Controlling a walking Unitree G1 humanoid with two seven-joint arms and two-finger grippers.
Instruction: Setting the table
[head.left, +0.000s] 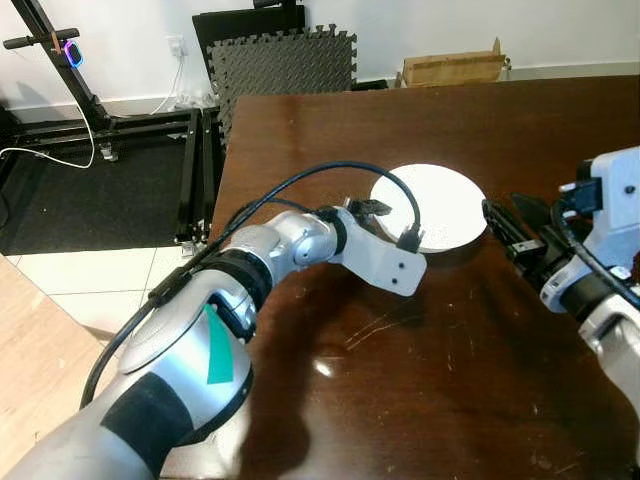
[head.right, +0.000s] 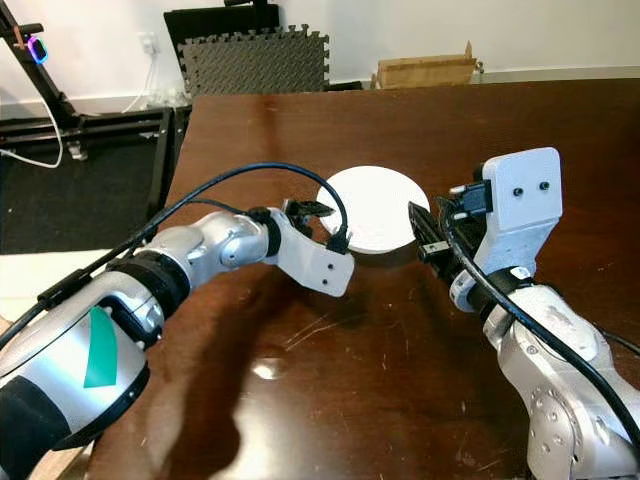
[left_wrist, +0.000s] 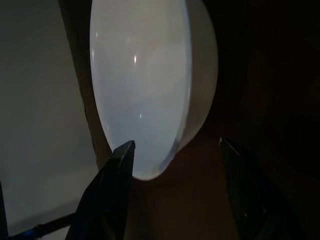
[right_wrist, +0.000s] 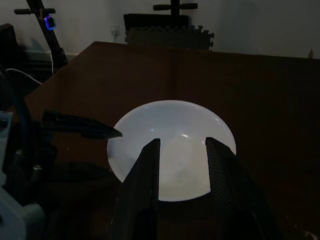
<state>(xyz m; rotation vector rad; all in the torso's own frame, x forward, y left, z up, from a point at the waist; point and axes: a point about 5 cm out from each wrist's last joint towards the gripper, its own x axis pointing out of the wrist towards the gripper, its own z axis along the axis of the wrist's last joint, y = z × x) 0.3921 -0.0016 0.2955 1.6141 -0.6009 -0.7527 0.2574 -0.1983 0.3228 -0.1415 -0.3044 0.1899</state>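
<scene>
Silver L arm fills the near-left corner, reaching fwd across the dark wood table (head.left: 330, 400). Left claw (head.left: 372, 208) sits right at the near-left rim of the white bowl (head.left: 430, 205), fingers spread wide, one finger over the bowl's inside and the other outside the wall, not closed on it yet. Bowl is mid-table, upright, nothing in it.

Moving right: right claw (head.right: 428, 232) comes in low at the bowl's right rim, fingers a narrow gap apart, both on the same side of the near wall per the wrist view, no clamp that I can make out.

Risks from here, imo: both claws crowd the same bowl from opp sides, so if either pushes in w/o closing, the bowl likely skates across the glossy table. One claw lifting alone could tip the bowl on its smooth, curved wall. Black cable (head.left: 300, 185) looping off the L wrist hangs close to the rim and could snag.
</scene>
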